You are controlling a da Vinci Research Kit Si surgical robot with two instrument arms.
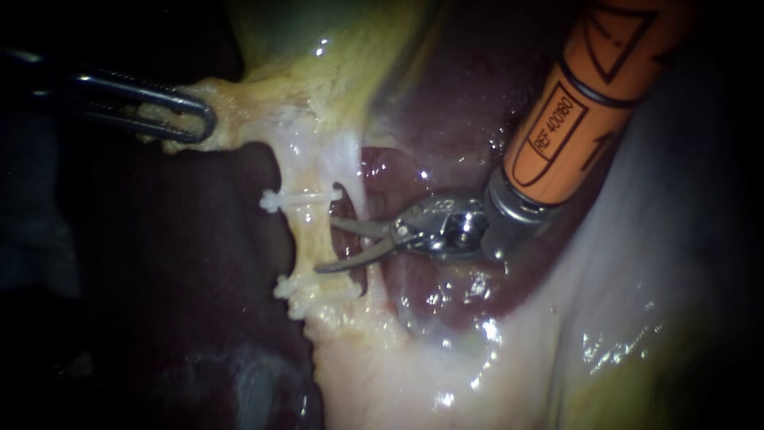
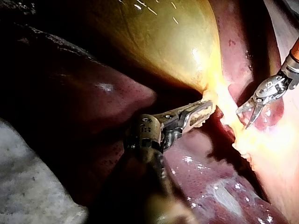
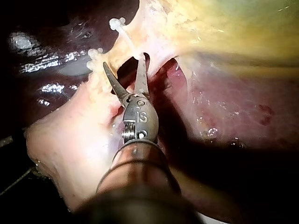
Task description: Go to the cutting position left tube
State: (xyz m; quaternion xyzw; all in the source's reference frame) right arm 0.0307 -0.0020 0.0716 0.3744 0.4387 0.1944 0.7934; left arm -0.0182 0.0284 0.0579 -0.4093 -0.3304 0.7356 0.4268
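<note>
I am holding my right instrument [image 1: 325,246] with its two blades standing apart, nothing gripped between them. The left tube [image 1: 309,239] is running near to far just left of the blade tips, and the tips are reaching its right edge. They are meeting it between the far clip [image 1: 302,197] and the near clip [image 1: 314,288], both white and sitting across the tube. A second pale strand [image 1: 356,179] is lying just right of the tube, behind the blades.

My left instrument [image 1: 203,119] is sitting far and left, its jaws clamping on yellow tissue [image 1: 239,111] below the gallbladder [image 2: 154,42] and drawing it left. Dark red liver [image 1: 446,135] is lying wet and glistening around the site, with pale tissue [image 1: 557,318] spreading on the near right. The edges of the field are falling into darkness.
</note>
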